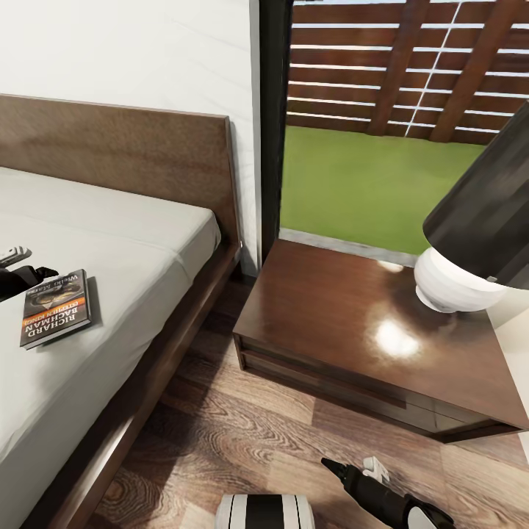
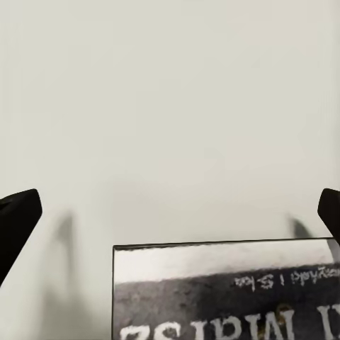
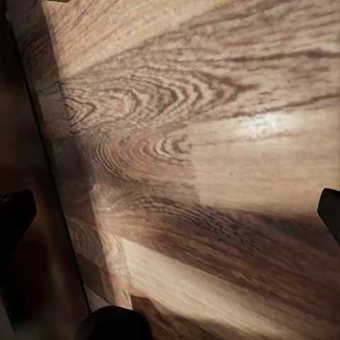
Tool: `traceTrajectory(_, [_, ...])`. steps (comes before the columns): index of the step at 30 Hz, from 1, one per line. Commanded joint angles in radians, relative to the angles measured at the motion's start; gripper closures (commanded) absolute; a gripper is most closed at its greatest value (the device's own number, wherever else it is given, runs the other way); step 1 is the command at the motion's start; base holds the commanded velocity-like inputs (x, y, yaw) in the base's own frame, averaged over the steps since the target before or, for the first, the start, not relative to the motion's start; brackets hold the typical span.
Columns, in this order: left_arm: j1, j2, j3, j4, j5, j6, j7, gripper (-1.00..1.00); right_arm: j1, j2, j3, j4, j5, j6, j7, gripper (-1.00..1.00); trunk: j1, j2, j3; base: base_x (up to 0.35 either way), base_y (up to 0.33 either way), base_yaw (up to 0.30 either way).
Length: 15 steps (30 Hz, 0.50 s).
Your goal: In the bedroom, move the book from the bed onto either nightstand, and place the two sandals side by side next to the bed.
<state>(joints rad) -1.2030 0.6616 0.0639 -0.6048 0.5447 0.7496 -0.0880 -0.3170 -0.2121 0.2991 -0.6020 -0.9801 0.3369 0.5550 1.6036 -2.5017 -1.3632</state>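
Book (image 1: 56, 308) seen flat on bed (image 1: 125, 242) mattress, near edge. Left end effector (image 1: 29, 275) held open just beside book. Right end effector (image 1: 345, 470) spread open over floor (image 1: 220, 433), near nightstand (image 1: 353, 323).

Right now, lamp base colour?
White lamp base under a black shade; head view shows it best.

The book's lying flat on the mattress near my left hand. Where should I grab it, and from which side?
Probably the book's near short edge, coming in low from the left hand's side. It lies flat and thin on the mattress, so there is no raised part; the soft surface may let one finger slip under. The left wrist view shows the fingertips wide apart, straddling that edge.
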Motion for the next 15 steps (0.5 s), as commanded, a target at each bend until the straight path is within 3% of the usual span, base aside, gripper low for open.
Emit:
traceTrajectory(1, [0.0, 0.0, 0.003, 0.01, -0.007, 0.009, -0.001, -1.0, -0.001, -0.001, 0.004, 0.0, -0.01, 0.004, 0.0, -1.0, 0.0, 0.0, -0.001, 0.0, 0.0, 0.0])
traceTrajectory(15, [0.0, 0.0, 0.002, 0.01, -0.008, 0.009, -0.001, -1.0, -0.001, -0.001, 0.005, -0.001, -0.009, 0.004, -0.001, -1.0, 0.0, 0.0, -0.001, -0.05, -0.039, 0.0])
